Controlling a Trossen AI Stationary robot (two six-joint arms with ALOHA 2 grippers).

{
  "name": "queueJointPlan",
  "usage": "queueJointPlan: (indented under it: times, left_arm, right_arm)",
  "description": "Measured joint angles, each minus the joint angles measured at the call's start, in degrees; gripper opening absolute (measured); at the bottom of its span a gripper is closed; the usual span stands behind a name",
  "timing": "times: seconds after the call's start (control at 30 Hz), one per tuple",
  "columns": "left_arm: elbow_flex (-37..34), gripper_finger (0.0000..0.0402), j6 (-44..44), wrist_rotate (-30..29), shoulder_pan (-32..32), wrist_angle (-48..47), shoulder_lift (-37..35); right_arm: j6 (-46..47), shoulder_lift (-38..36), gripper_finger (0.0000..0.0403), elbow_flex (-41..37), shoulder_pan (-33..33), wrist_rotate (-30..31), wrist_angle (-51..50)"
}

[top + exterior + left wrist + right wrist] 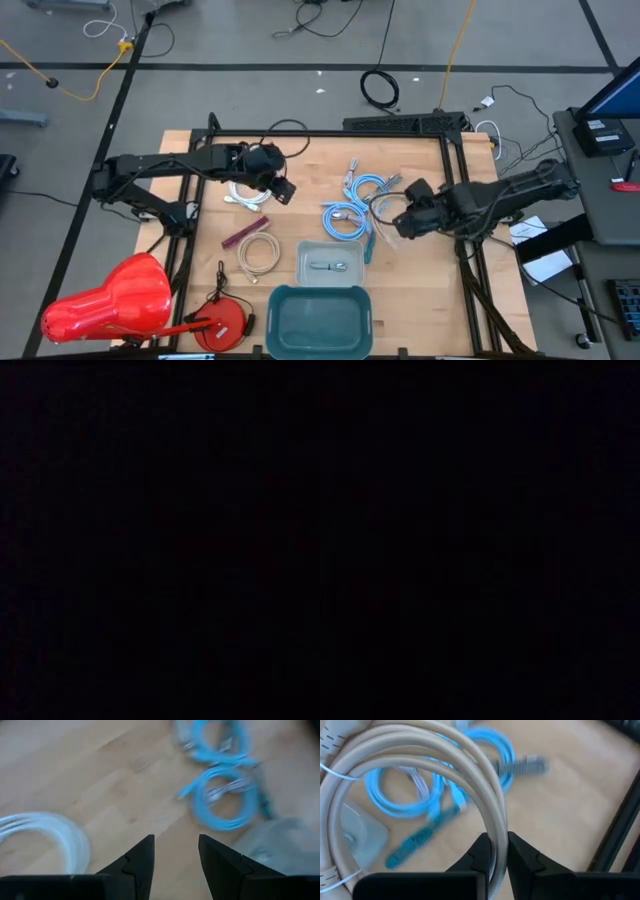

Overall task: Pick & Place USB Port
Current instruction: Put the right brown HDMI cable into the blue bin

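Observation:
My right gripper (498,851) is shut on a beige coiled cable (470,755) bound with white ties; from above, gripper (400,222) and coil (384,207) show at the table's right, beside two blue cable coils (350,215). My left gripper (176,852) stands open over bare wood at the table's left (284,192), near a white cable coil (243,195). A small metal-ended piece (330,266) lies in a clear tray (306,262). Which piece has the USB port I cannot tell. The low view is black. My right gripper pinches the coil's bundled strands (498,832) between its two fingers, which lie across them. The loop arches away beyond the fingertips, and the table's blue cables show through it. The coil looks lifted off the table.
A teal bin (320,318) stands at the near edge, in front of the clear tray. A beige coil (260,255) and a maroon strip (244,233) lie left of the tray. A red lamp's round base and a red shape (110,300) sit at the near left.

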Motion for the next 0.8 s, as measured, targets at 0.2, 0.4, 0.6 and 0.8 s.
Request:
queueJointPlan:
  times: [0.2, 0.4, 0.6, 0.8]
  left_arm:
    - [-11.32, 0.0156, -2.36, 25.03, 1.55, 36.42, -0.02]
    - [-27.98, 0.0156, -22.58, 29.66, 2.04, 88.66, 4.56]
    - [-27.26, 0.0157, -28.08, 27.83, 1.30, 95.85, 7.17]
    - [-23.10, 0.0157, -24.58, 26.52, 1.00, 87.48, 6.80]
  right_arm:
    - [-0.29, -0.03, 0.0028, 5.57, -1.00, 6.21, 0.49]
    - [2.76, 0.34, 0.0028, 6.47, -3.70, 11.67, 3.16]
    - [-5.78, 3.54, 0.0028, 6.48, -8.22, 11.93, 18.25]
    - [-14.46, 7.77, 0.0028, 6.50, -11.78, 6.76, 29.57]
